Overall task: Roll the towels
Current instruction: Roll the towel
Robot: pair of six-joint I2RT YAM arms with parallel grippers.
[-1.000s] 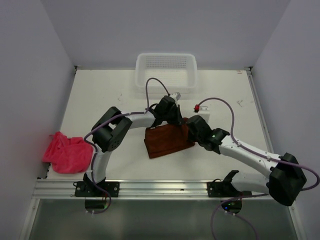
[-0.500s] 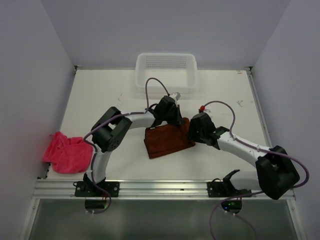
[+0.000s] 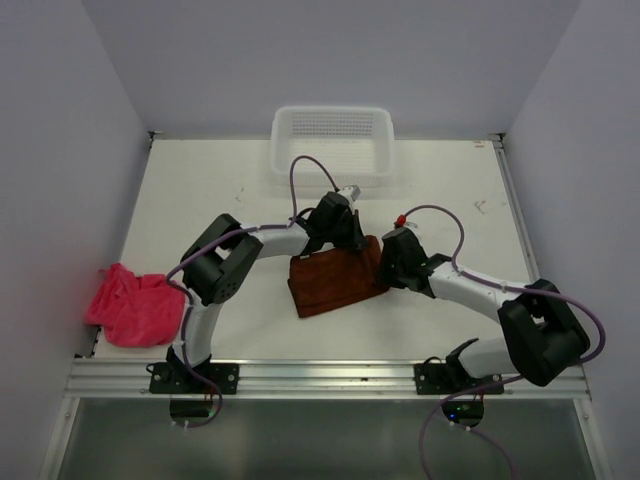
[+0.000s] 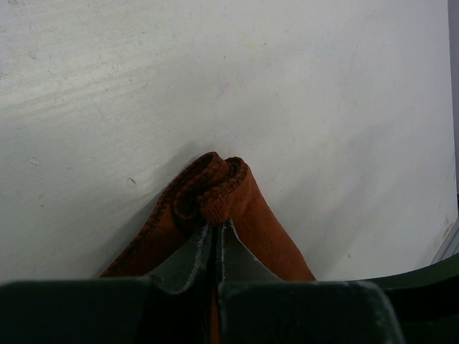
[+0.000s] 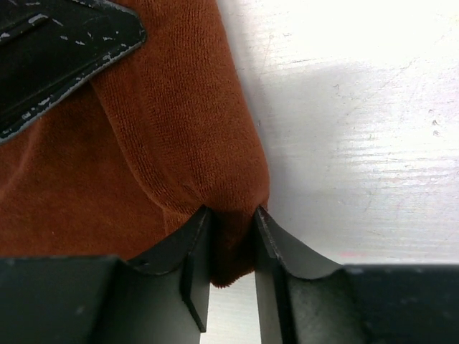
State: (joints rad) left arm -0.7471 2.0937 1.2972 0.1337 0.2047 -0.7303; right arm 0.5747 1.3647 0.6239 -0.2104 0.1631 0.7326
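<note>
1. Since a second ago the right arm (image 3: 480, 295) has folded in. Its elbow now sits closer to the middle of the bench (image 3: 220, 190) and farther from the near right corner.
2. The right pincer (image 5: 231, 215) has narrowed over that second and now pinches a fold at the right edge of the rust-brown towel (image 3: 335, 280). The cloth bunches and creases between its two fingers.
3. The left arm (image 3: 215, 265), the rust-brown towel and the pink towel (image 3: 135, 305) are where they were.
4. The left pincer (image 4: 215, 229) is pressed together on the rust-brown towel's hem at its far edge. A curled bit of stitched hem pokes out just past the fingertips.
5. The rust-brown towel lies in the middle of the bench, between the two pincers. The left pincer is at its far edge and the right pincer at its right edge.
6. The pink towel lies crumpled at the left edge of the bench, near the near left corner and well apart from both pincers.
7. The left arm bends at the elbow and reaches toward the middle of the bench. The right arm stretches low from the near right corner to the same towel.
8. A white mesh basket (image 3: 333, 109) stands at the middle of the far edge.
</note>
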